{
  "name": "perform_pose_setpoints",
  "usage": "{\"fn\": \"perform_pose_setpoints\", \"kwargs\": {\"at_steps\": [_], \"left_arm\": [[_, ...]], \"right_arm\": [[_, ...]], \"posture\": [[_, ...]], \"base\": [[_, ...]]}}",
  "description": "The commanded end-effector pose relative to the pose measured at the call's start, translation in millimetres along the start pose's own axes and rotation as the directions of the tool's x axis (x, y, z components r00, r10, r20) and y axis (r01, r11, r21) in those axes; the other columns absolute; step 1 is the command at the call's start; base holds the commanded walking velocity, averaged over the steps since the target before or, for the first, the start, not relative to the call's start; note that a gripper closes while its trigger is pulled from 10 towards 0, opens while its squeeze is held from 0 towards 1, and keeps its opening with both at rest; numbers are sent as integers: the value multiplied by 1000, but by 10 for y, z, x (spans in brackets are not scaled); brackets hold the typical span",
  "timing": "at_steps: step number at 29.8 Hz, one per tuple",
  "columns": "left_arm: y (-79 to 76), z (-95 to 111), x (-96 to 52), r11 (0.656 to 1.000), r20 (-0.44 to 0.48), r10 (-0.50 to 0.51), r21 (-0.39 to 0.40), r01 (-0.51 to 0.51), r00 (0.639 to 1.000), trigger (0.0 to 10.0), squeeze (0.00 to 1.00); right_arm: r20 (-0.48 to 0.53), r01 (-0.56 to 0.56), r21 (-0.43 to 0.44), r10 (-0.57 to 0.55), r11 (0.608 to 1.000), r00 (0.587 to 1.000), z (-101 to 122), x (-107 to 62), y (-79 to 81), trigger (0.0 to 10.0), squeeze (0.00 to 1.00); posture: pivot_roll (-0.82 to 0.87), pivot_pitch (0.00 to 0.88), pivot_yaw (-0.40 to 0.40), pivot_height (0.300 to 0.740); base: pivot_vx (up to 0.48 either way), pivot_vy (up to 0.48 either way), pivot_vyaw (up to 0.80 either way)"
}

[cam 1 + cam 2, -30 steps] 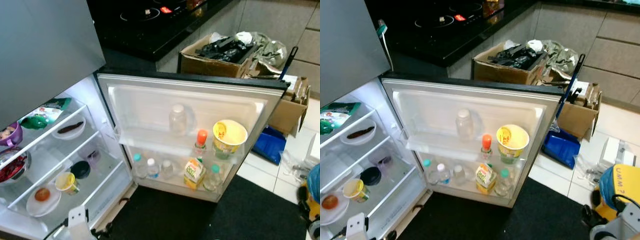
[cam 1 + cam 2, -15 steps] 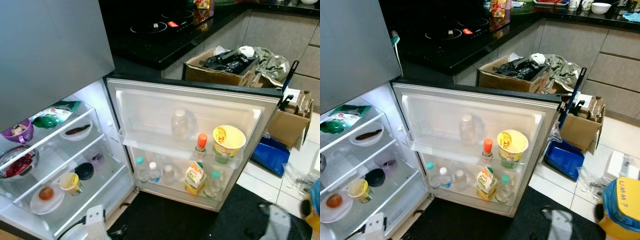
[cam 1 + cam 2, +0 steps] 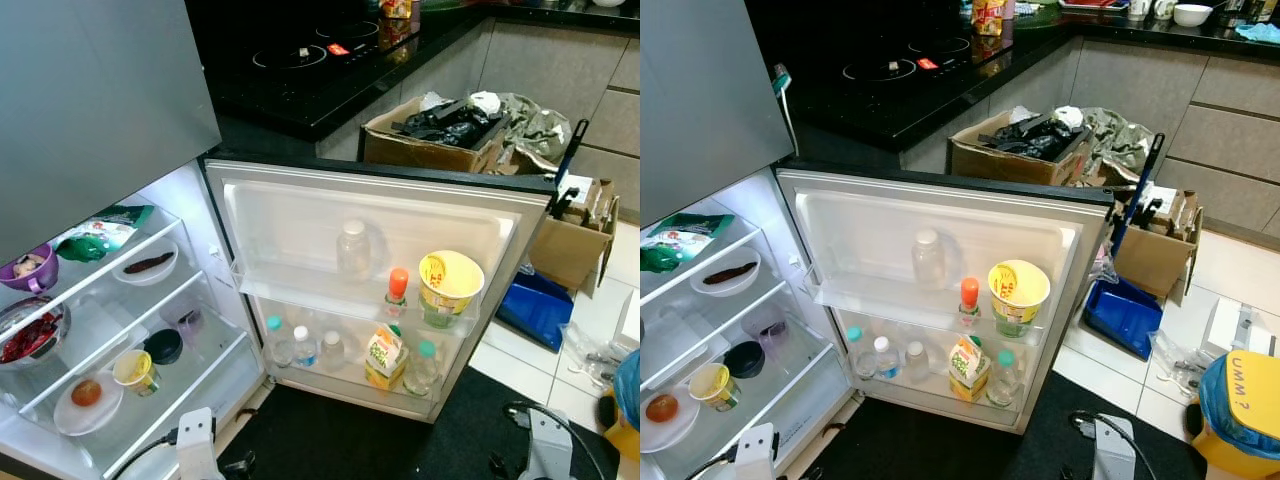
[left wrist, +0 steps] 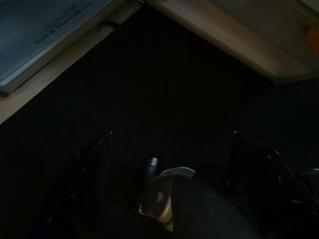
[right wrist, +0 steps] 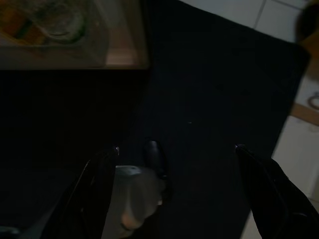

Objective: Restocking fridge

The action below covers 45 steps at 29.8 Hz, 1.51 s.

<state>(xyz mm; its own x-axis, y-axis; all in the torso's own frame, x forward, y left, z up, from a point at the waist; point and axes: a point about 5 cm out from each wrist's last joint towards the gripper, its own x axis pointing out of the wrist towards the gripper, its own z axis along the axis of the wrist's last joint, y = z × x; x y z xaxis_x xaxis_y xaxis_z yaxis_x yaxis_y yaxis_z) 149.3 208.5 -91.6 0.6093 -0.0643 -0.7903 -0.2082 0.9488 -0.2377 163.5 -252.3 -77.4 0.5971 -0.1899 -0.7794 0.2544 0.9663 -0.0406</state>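
Observation:
The fridge stands open, its door (image 3: 300, 215) swung out toward me. The door's upper rack holds a clear jar (image 3: 353, 247), an orange-capped bottle (image 3: 397, 293) and a yellow noodle cup (image 3: 450, 285). Its lower rack holds small water bottles (image 3: 303, 345) and a juice carton (image 3: 385, 356). My left arm (image 3: 195, 445) and right arm (image 3: 545, 448) hang low at the bottom edge. The left gripper (image 4: 169, 149) and the right gripper (image 5: 174, 149) both hang open over the dark mat (image 5: 214, 74), nothing between their fingers.
The fridge shelves (image 3: 110, 320) carry a green bag (image 3: 95, 235), plates, bowls and a yellow cup (image 3: 133, 368). Behind the door are a black cooktop counter (image 3: 300, 60), cardboard boxes of clutter (image 3: 440, 120) and a blue dustpan (image 3: 535, 305). A yellow and blue container (image 3: 1240, 410) stands at the right.
The camera has shifted a little; the fridge's contents have not moved. My right arm has come into the bottom of the picture since a second ago.

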Motion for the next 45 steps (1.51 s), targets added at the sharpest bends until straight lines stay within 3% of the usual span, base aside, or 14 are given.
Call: {"fn": "perform_pose_setpoints", "kwargs": {"at_steps": [1, 10, 14, 24, 45], "left_arm": [[47, 16, -10, 1000, 6, 22, -8, -22, 1000, 10000, 0], [-29, 11, 12, 1000, 5, -6, -1, 6, 1000, 10000, 0], [-63, -101, -2, 1000, -28, -18, -12, 18, 999, 10000, 0], [-113, -151, -5, 997, -65, -75, 32, 77, 995, 10000, 0], [-107, -246, -35, 995, -95, -96, 23, 99, 991, 10000, 0]], "right_arm": [[-4, -10, -16, 10, 1000, 1000, 16, 12, 51, 10000, 0], [-37, -59, -3, 59, 998, 998, -109, -16, 91, 10000, 0], [-65, -77, 6, 77, 997, 995, -258, -63, 66, 10000, 0], [-52, -61, 11, 62, 998, 997, -226, -49, 97, 10000, 0], [-54, -86, 2, 86, 996, 995, -221, -55, 63, 10000, 0]], "posture": [[-47, 0, 12, 740], [-68, 0, 8, 740], [-55, 0, 6, 740], [-42, 0, 12, 740], [-40, 0, 5, 740]], "base": [[0, 0, 0], [0, 0, 0], [0, 0, 387], [0, 0, 361], [0, -480, 0]]}}
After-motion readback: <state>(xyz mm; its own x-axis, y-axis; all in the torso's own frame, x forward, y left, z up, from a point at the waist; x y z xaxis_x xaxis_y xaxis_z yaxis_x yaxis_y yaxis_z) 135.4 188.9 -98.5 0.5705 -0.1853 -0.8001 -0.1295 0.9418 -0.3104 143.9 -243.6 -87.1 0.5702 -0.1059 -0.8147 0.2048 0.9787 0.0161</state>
